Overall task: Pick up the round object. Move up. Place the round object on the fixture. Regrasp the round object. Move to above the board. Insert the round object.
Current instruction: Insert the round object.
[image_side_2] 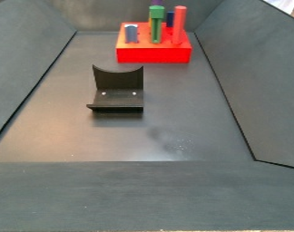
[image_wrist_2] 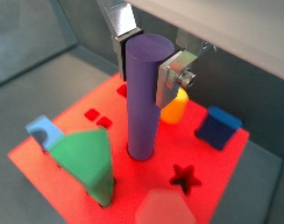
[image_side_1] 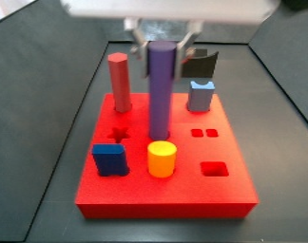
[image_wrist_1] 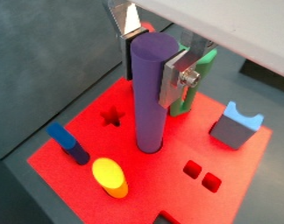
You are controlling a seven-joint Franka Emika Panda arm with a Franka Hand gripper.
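Observation:
The round object point(image_wrist_1: 151, 96), a long purple peg, stands upright with its lower end at the middle of the red board point(image_wrist_1: 132, 188). Whatever hole lies beneath it is hidden by the peg. My gripper point(image_wrist_1: 152, 66) is shut on the peg's upper part, a finger pressed on each side, as both wrist views show: peg point(image_wrist_2: 142, 96), gripper point(image_wrist_2: 149, 63), board point(image_wrist_2: 226, 175). In a side view the peg point(image_side_1: 160, 90) rises from the board point(image_side_1: 169, 190) under the gripper point(image_side_1: 160, 36). The dark fixture point(image_side_2: 117, 91) sits apart from the board point(image_side_2: 156, 53).
Around the purple peg the board carries a yellow cylinder point(image_side_1: 162, 158), a blue block point(image_side_1: 109, 158), a red hexagonal peg point(image_side_1: 119, 84), a grey-blue notched peg point(image_side_1: 202, 95) and a green peg point(image_wrist_2: 88, 157). A star hole point(image_side_1: 117, 134) and square holes point(image_side_1: 203, 133) are open. Dark walls enclose the floor.

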